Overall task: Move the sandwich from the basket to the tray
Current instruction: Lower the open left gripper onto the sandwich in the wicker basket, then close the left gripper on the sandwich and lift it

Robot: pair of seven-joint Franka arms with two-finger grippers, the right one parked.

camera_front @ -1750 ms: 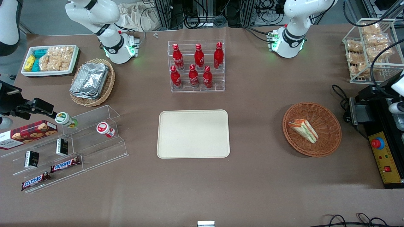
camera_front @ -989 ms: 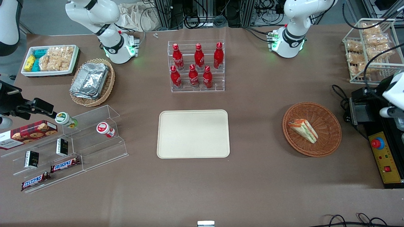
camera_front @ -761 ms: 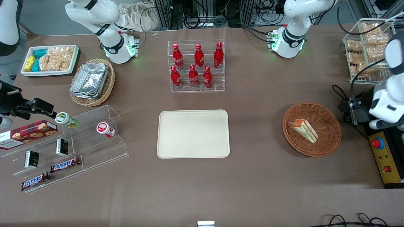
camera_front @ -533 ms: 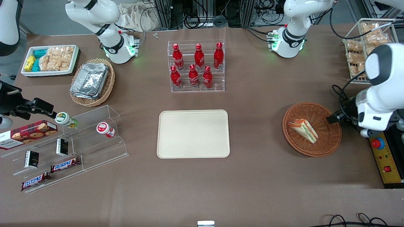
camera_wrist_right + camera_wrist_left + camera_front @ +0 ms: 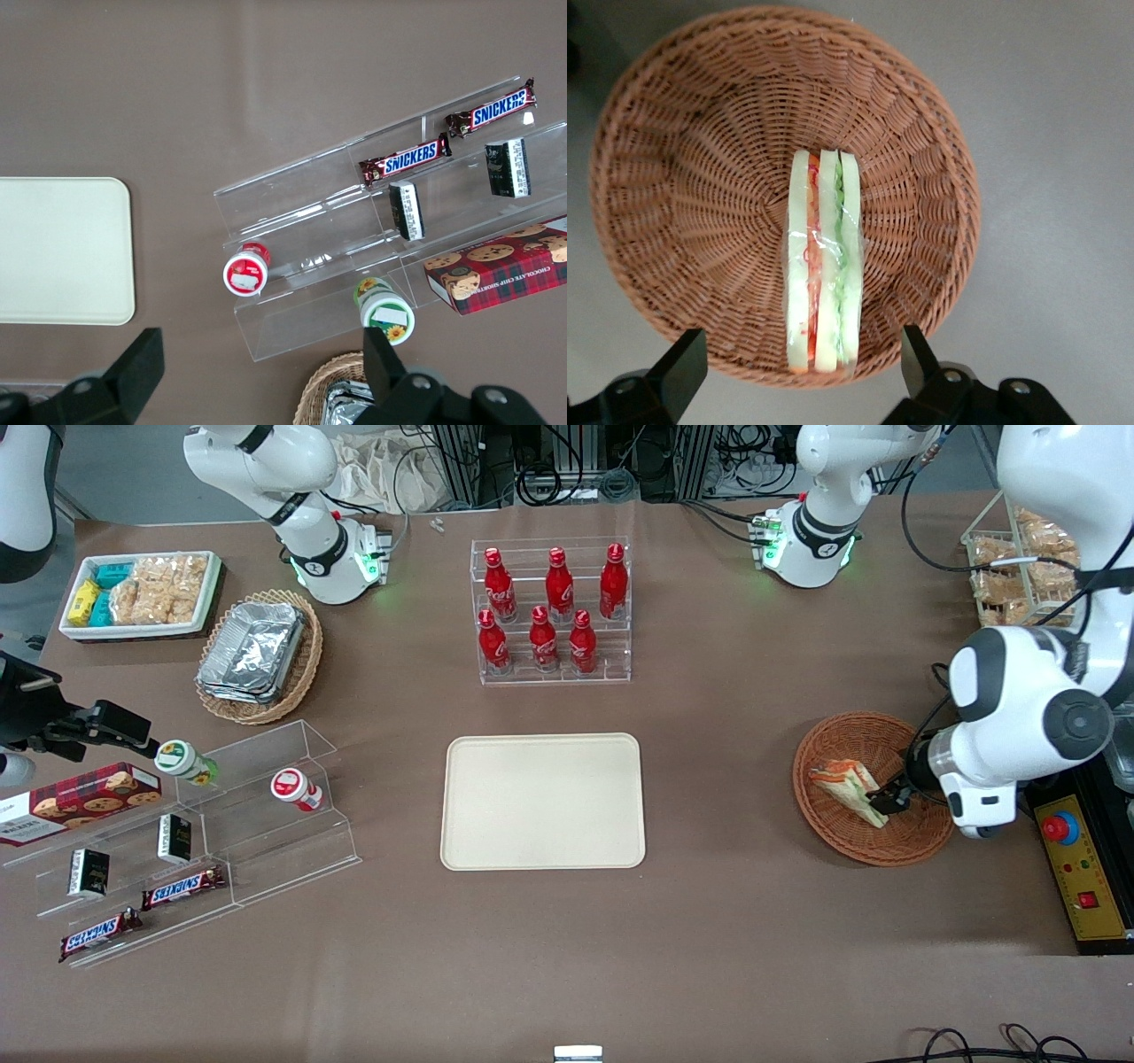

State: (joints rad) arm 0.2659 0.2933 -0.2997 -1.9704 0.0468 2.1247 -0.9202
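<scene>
The sandwich [image 5: 844,783] lies in the round orange-brown basket [image 5: 842,848] toward the working arm's end of the table. My left gripper [image 5: 886,797] hangs over the basket, still well above the sandwich. In the left wrist view the sandwich [image 5: 822,266] stands on edge in the basket [image 5: 700,177]. The gripper [image 5: 799,367] is open and empty there, with its fingers still high above the sandwich. The cream tray [image 5: 542,801] lies bare at mid-table and also shows in the right wrist view [image 5: 62,248].
A rack of red bottles [image 5: 554,611] stands farther from the front camera than the tray. A control box with a red button [image 5: 1076,868] sits beside the basket at the table's end. A wire rack of snack packets [image 5: 1028,558] stands near it.
The left arm has swung in from the table's end to over the basket. Its gripper is still coming down, well above the sandwich. The sandwich, basket and tray have not moved.
</scene>
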